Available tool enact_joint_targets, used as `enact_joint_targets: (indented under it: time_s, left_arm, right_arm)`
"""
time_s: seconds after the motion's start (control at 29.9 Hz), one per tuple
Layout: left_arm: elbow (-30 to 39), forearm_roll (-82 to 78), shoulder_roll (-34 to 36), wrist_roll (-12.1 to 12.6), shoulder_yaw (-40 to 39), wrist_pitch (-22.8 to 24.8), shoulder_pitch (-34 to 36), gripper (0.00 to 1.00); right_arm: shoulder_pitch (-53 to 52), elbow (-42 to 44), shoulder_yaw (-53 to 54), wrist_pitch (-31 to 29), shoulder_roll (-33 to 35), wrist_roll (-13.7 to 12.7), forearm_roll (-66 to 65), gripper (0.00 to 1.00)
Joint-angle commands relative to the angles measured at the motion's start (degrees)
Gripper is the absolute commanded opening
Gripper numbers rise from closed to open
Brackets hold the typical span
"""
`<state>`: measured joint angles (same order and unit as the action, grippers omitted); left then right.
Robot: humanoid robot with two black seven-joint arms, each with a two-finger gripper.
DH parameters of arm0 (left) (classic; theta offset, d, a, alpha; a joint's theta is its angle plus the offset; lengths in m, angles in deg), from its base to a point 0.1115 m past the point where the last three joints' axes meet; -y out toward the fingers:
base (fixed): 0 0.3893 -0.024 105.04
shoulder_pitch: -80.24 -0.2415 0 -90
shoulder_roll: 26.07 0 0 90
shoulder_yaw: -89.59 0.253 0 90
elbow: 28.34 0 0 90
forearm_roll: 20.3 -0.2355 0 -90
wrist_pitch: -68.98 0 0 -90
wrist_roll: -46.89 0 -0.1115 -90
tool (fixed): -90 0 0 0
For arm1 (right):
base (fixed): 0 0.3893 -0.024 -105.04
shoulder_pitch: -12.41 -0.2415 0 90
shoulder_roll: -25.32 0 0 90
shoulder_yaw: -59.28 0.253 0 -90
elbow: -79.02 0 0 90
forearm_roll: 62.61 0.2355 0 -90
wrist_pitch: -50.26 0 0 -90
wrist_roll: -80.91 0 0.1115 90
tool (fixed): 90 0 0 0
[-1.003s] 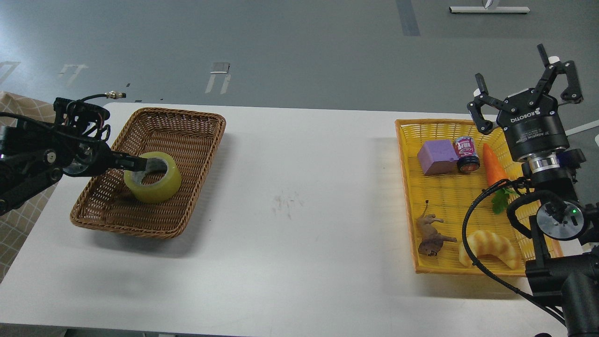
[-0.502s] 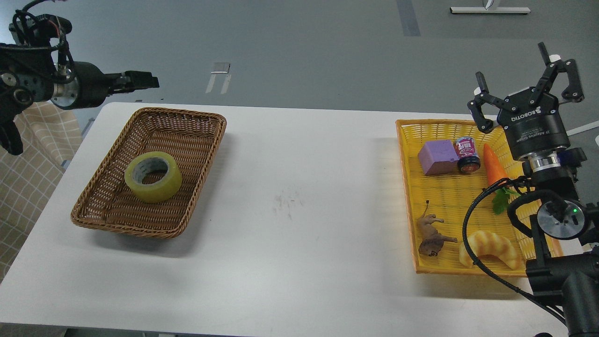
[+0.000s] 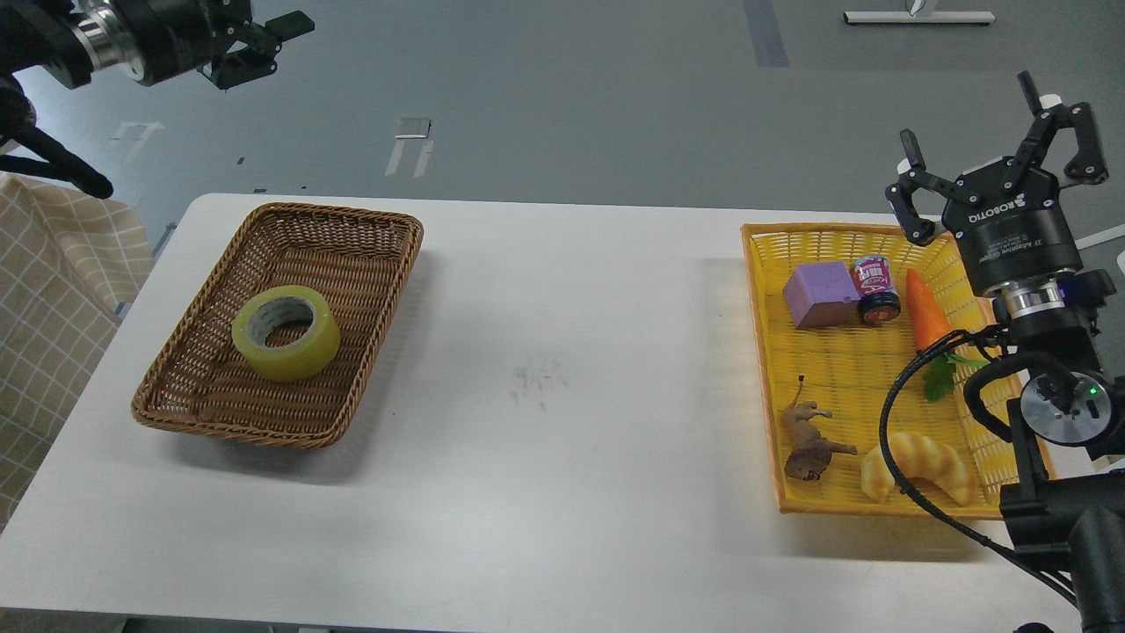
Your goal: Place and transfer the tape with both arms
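Note:
The tape point(image 3: 286, 331), a yellow translucent roll with a grey-white core, lies flat in the brown wicker basket point(image 3: 352, 237) on the left of the white table. My left gripper point(image 3: 268, 44) is high at the top left, far above and behind the basket, open and empty. My right gripper point(image 3: 997, 123) points upward at the far right, above the yellow tray point(image 3: 763, 352), with its fingers spread open and empty.
The yellow tray holds a purple block point(image 3: 820, 296), a small can point(image 3: 876, 287), a toy carrot point(image 3: 929, 321), a toy lion point(image 3: 809, 440) and a croissant toy point(image 3: 918, 466). A checked cloth point(image 3: 53, 290) hangs left of the table.
My left gripper let go of the tape in the wicker basket and rose up and back to the top left. My right gripper barely moved.

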<state>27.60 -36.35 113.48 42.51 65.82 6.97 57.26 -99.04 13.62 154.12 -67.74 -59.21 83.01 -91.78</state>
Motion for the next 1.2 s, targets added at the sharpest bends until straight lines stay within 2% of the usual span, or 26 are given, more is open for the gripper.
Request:
enact_joint_targets:
  time_s: [0.0, 0.13, 0.17, 0.23, 0.33, 0.57, 0.74, 1.0, 1.17]
  left_arm:
    - [-0.13, 8.98, -0.59, -1.23, -0.49, 0.0, -0.4, 0.98]
    - [-0.48, 14.63, -1.91, -4.22, -1.27, 0.0, -2.59, 0.98]
    - [-0.48, 14.64, -1.91, -4.23, -1.28, 0.0, -2.6, 0.98]
    - [-0.48, 15.34, -2.61, -6.24, -3.55, 0.0, -5.31, 0.98]
    - [-0.48, 15.34, -3.75, -7.39, -7.68, 0.0, -8.48, 0.98]
    - [-0.13, 15.26, -7.44, -7.39, -21.39, 0.0, -17.97, 0.98]
    - [0.05, 15.26, -10.43, -6.78, -23.34, 0.0, -21.85, 0.98]
    - [0.05, 15.34, -13.07, -7.39, -23.6, 0.0, -25.36, 0.98]
    - [0.05, 15.26, -15.62, -7.04, -27.02, 0.0, -29.31, 0.98]
  right_arm:
    - [-0.08, 0.01, -0.36, 0.0, 1.56, 0.0, -0.01, 1.0]
    - [-0.7, 0.01, -0.45, 0.0, 2.79, 0.0, -0.01, 1.0]
    - [-0.7, 0.01, -0.45, 0.0, 2.79, 0.0, -0.01, 1.0]
    - [-1.05, 0.01, -0.45, 0.0, 4.02, 0.0, -0.01, 1.0]
    - [-1.93, 0.27, -0.45, 0.0, 4.11, 0.0, -0.01, 1.0]
    - [-3.6, 0.8, -0.62, 0.0, 4.02, -0.52, -0.01, 1.0]
    - [-6.85, 1.94, -4.05, 0.0, 4.02, -0.61, -0.1, 1.0]
    - [-10.89, 5.11, -7.92, 0.0, 4.11, -0.61, -0.1, 1.0]
    - [-12.04, 6.07, -9.5, 0.0, 3.85, -0.61, -0.01, 1.0]
